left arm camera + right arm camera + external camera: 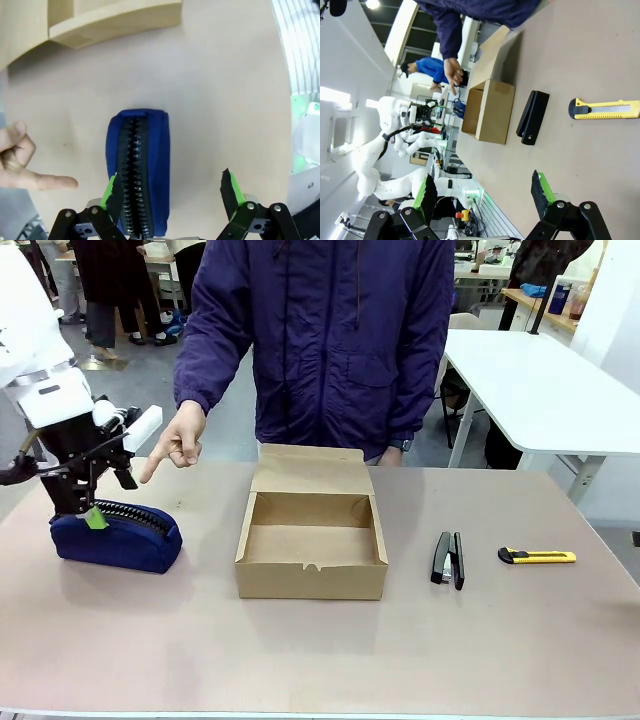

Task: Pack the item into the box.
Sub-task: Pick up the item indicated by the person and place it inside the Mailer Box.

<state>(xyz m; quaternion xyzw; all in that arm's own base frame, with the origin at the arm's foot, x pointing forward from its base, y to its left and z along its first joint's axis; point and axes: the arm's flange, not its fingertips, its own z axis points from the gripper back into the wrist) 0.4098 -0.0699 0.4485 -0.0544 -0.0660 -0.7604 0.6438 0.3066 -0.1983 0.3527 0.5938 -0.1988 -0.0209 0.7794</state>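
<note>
Left pincer (170, 190) spread wide, empty, sits over the navy pouch (137, 170) lying on the surface (300, 650) left of the open box (310, 580), zipper axis square to the jaw gap, pouch off-centre under one finger.

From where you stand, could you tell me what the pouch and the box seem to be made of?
The pouch looks like soft matte navy fabric: rounded sides, black toothed zipper. The box looks like plain matte brown cardboard: folded flap lid.
</note>
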